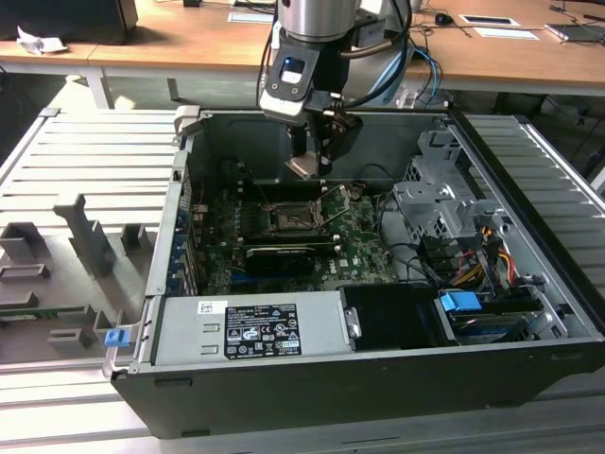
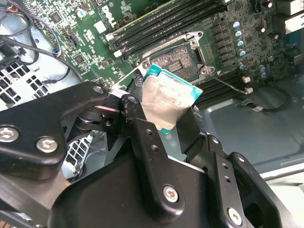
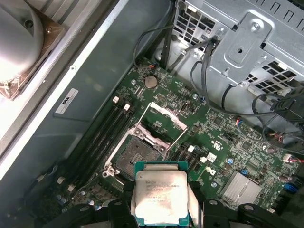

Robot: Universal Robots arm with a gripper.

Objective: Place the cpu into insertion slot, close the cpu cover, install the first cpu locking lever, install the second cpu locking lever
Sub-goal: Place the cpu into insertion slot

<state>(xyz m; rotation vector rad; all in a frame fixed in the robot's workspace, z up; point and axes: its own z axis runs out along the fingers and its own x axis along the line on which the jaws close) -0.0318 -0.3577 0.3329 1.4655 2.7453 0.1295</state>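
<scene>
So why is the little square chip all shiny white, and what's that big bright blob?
In the second wrist view, light bounces off the metal face of the cpu, so it glares pale. In the first wrist view, the blob is something rounded, washed out by strong light. In the exterior view, the computer case looks dim inside.

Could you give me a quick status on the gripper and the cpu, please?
Gripper shut on cpu, above the board. Slot empty, cover raised. Nothing seen between cpu and slot.
</scene>
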